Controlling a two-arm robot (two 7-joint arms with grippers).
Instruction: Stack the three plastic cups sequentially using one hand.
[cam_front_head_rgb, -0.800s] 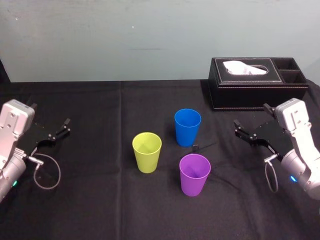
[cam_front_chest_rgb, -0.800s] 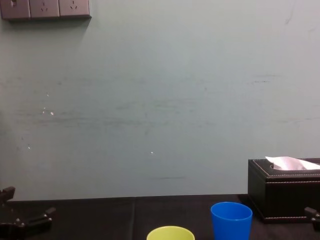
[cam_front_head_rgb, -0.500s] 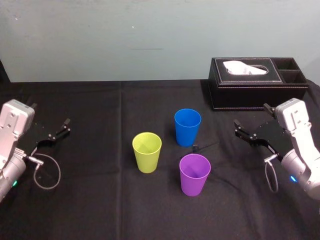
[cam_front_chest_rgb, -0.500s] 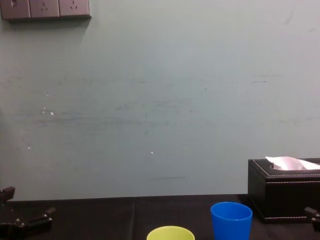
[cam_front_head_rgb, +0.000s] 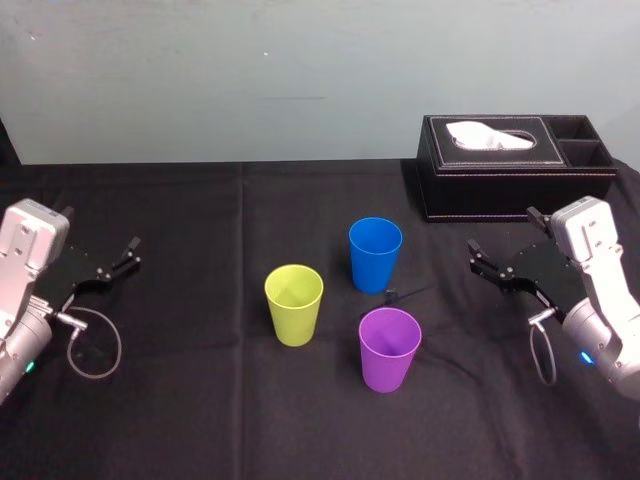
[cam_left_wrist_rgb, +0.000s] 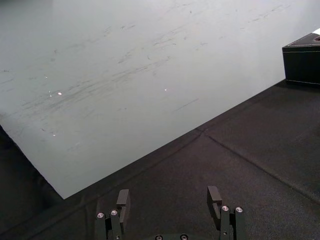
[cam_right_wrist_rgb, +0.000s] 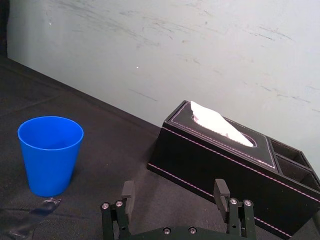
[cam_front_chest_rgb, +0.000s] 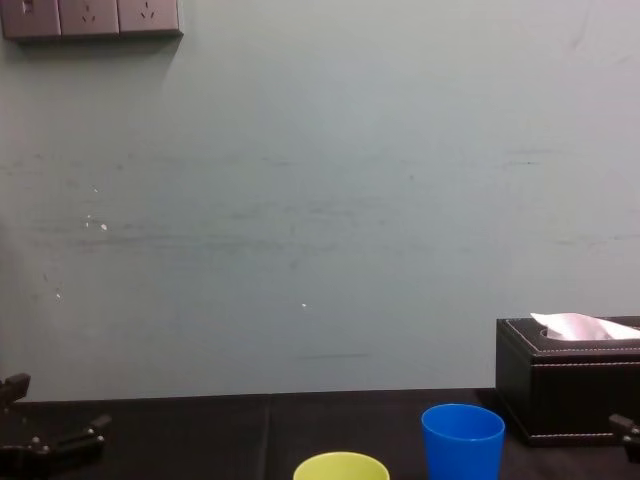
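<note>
Plastic cups (cam_front_head_rgb: 375, 254), smooth, tapered, upright, unstacked

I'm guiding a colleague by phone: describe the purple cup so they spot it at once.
Start at the black tissue box at the far right of the black table, then come toward the robot to three upright cups standing apart. The purple cup is the one nearest the robot, in front of the blue cup and right of the yellow-green cup, and the only purple one.
</note>
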